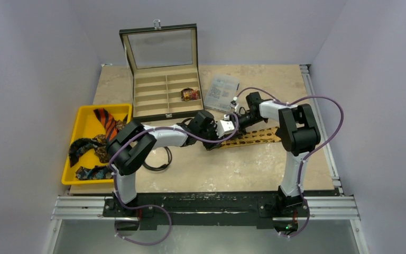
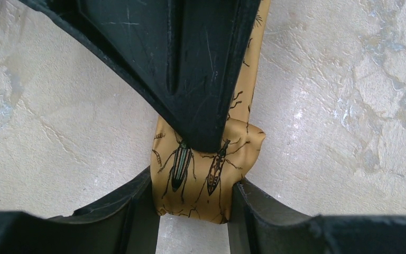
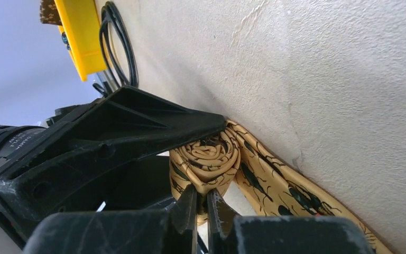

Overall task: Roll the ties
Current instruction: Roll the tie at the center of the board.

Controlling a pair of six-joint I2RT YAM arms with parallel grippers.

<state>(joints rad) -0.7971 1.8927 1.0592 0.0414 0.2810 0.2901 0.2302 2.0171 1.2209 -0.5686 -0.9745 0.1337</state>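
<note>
The tan-gold tie (image 1: 254,136) with dark insect prints lies across the table's middle, its left end wound into a roll (image 3: 206,156). My left gripper (image 2: 193,193) is shut on the roll (image 2: 201,174), one finger against each side. My right gripper (image 3: 202,203) is shut on the roll's outer fold, pinching the fabric between its fingertips. Both grippers meet at the roll in the top view, the left gripper (image 1: 207,127) and the right gripper (image 1: 227,127). An orange tie with black stripes (image 1: 105,120) and dark multicoloured ties (image 1: 82,144) lie in the yellow tray (image 1: 87,114).
An open compartment box (image 1: 165,92) stands at the back with one rolled tie (image 1: 190,94) in a compartment. A clear plastic case (image 1: 223,91) lies to its right. A black cable loop (image 1: 158,159) lies near the left arm. The yellow tray also shows in the right wrist view (image 3: 79,37).
</note>
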